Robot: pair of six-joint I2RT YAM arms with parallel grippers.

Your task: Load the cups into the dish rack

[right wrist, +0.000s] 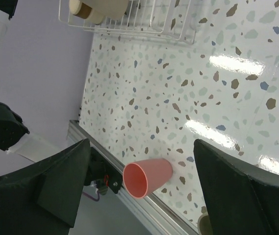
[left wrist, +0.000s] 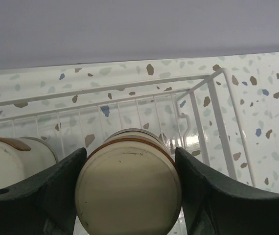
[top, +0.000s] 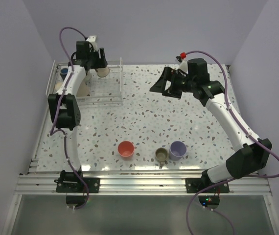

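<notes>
The left gripper (top: 99, 66) squeezes a beige cup (left wrist: 128, 196) at the dish rack (top: 121, 73), upper left. The right gripper (right wrist: 139, 152) is open and empty. The red cup (top: 126, 149), olive cup (top: 161, 155) and lavender cup (top: 177, 149) are left at the bottom.

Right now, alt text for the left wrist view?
The left gripper clamps a beige cup, base toward the camera, inside the white wire dish rack. A second beige cup sits to its left; speckled table beyond.

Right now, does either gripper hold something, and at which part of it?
The left gripper holds a beige cup by its side wall, one finger on each side, over the dish rack. The right gripper is open and empty.
</notes>
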